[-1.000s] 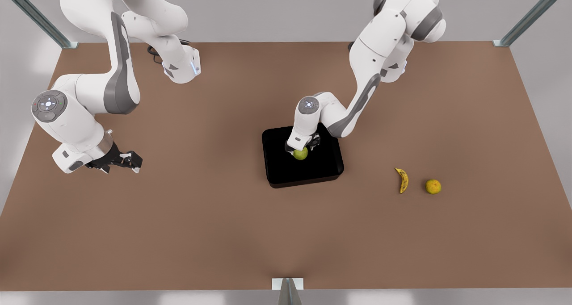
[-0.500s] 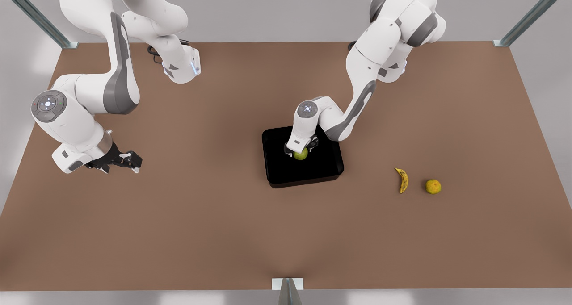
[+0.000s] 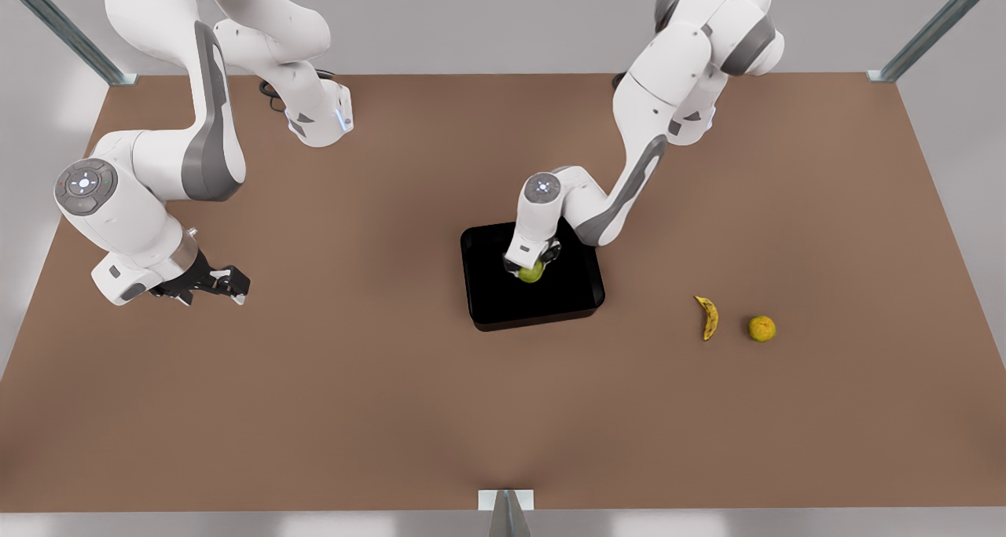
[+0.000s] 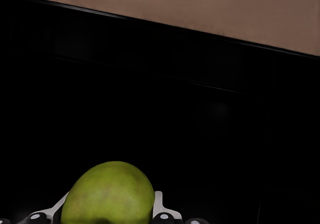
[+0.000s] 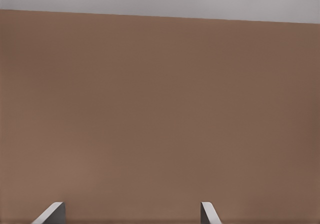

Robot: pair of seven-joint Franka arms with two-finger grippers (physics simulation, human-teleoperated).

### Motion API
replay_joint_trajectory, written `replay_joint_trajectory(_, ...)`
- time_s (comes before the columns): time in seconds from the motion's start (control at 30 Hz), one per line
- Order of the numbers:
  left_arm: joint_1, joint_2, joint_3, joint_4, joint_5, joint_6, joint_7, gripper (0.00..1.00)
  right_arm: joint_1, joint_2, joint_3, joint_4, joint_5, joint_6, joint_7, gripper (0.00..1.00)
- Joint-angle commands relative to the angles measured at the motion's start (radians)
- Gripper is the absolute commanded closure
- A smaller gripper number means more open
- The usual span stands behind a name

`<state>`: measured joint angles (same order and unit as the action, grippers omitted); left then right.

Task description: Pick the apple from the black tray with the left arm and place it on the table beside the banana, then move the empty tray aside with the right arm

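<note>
The yellow-green apple (image 3: 531, 273) sits inside the glossy black tray (image 3: 550, 305) at the middle of the brown table (image 3: 354, 380). My left gripper (image 3: 533, 263) reaches down into the tray from the front view's right and is shut on the apple. In the left wrist view the apple (image 4: 107, 194) sits between the fingers (image 4: 159, 204) over the tray floor (image 4: 175, 109). The spotted banana (image 3: 709, 318) lies on the table to the front view's right of the tray. My right gripper (image 3: 224, 282) waits open over the table at the front view's left, its fingertips (image 5: 54, 211) apart.
A yellow-orange round fruit (image 3: 761, 329) lies just beyond the banana on the front view's right. Metal posts stand at the table's far corners (image 3: 888, 69), and a bracket (image 3: 505, 505) sits at the near edge.
The left arm dipped a little onto the apple and has come back up slightly; the apple has shifted a touch to the front view's right. The right arm has not moved.
</note>
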<state>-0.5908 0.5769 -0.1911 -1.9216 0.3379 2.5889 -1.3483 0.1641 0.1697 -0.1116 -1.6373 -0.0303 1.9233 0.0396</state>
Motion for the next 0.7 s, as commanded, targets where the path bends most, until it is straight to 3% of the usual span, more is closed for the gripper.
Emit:
replay_joint_trajectory(0.0,0.005,-0.011,0.001,0.001,0.001,-0.035,-0.014,0.28,0.002,-0.001,0.0,0.001,0.001,0.0,0.002,0.0)
replay_joint_trajectory(0.17,0.109,-0.17,-0.005,-0.014,-0.022,-0.242,0.127,0.31,0.055,0.014,0.015,0.004,0.007,0.0,0.028,0.0)
replay_joint_trajectory(0.23,0.18,-0.285,-0.002,-0.016,-0.166,-0.403,0.363,0.31,0.106,0.014,0.03,0.025,0.013,-0.043,0.033,0.0)
replay_joint_trajectory(0.37,0.414,-0.402,0.002,-0.089,-0.217,-0.492,0.796,0.31,0.135,0.016,0.148,0.027,0.047,-0.05,0.092,0.0)
replay_joint_trajectory(0.43,0.537,-0.342,0.004,-0.097,-0.238,-0.417,0.989,0.3,0.213,0.059,0.152,0.08,0.041,-0.05,0.172,0.0)
replay_joint_trajectory(0.53,0.485,-0.167,-0.002,-0.08,-0.227,-0.193,0.865,0.3,0.284,0.12,0.153,0.082,0.044,-0.032,0.264,0.0)
replay_joint_trajectory(0.67,0.465,-0.098,-0.001,-0.014,-0.198,-0.179,0.825,0.28,0.382,0.169,0.155,0.067,0.053,0.08,0.585,0.0)
